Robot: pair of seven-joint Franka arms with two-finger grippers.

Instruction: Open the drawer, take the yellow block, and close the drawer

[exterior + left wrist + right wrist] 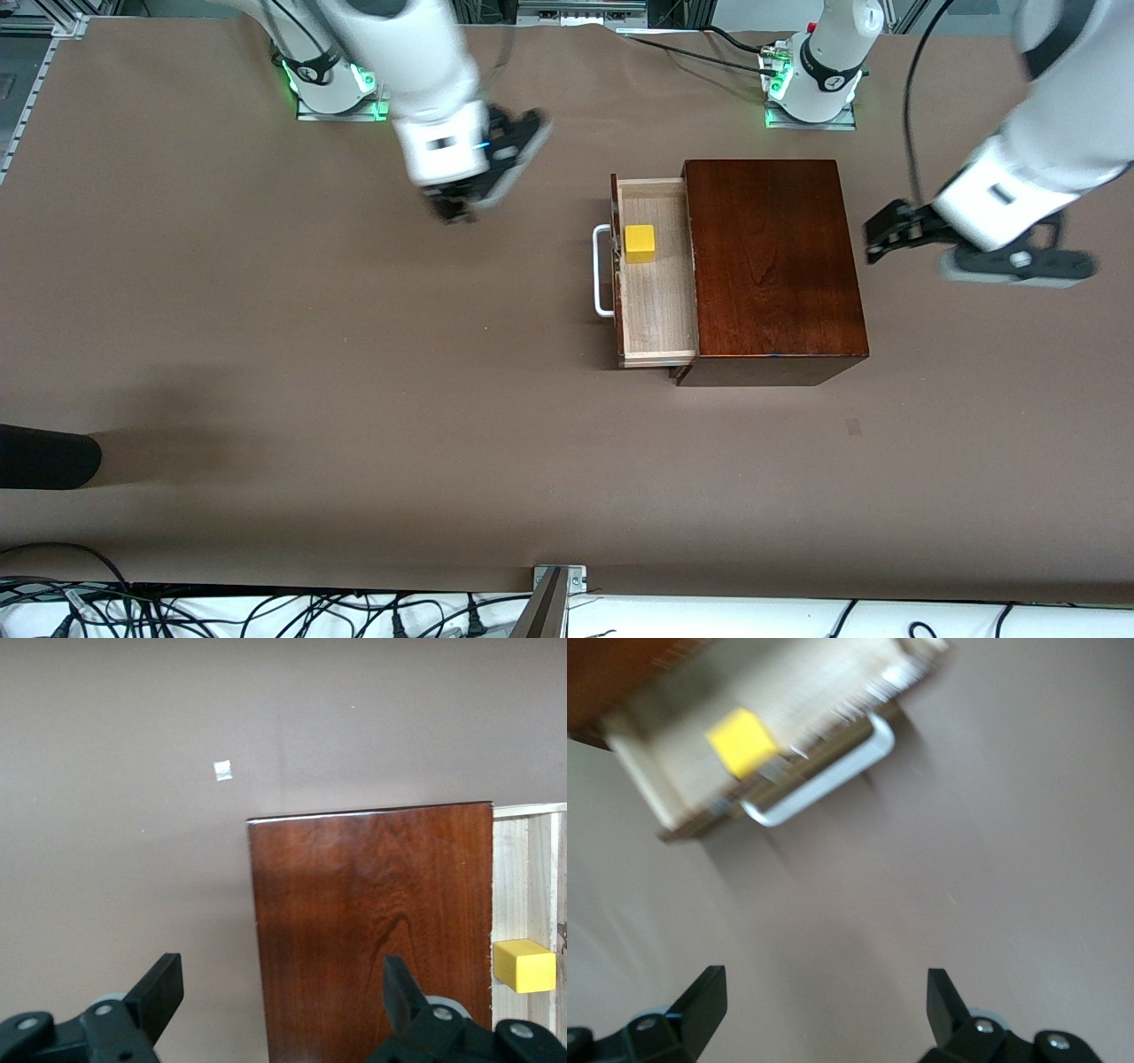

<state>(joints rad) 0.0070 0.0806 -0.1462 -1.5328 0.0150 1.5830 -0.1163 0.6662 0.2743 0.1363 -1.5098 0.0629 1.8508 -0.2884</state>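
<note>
The drawer (660, 301) stands pulled out of the dark mahogany box (771, 266), toward the right arm's end of the table, with its white bar handle (602, 270) leading. The yellow block (640, 243) lies in the tray close to the front panel. My right gripper (454, 208) hangs open and empty over bare table, off toward the right arm's end from the handle. Its wrist view shows the drawer (824, 691), the block (742, 742) and the right gripper (824, 992). My left gripper (873, 237) is open and empty beside the box's back end. The left wrist view shows the left gripper (282, 979), the box (372, 930) and the block (524, 965).
A black object (44, 456) pokes in at the table's edge near the right arm's end. A small tape mark (853, 426) sits on the brown table nearer the camera than the box. Cables run along the near edge beside a metal bracket (558, 580).
</note>
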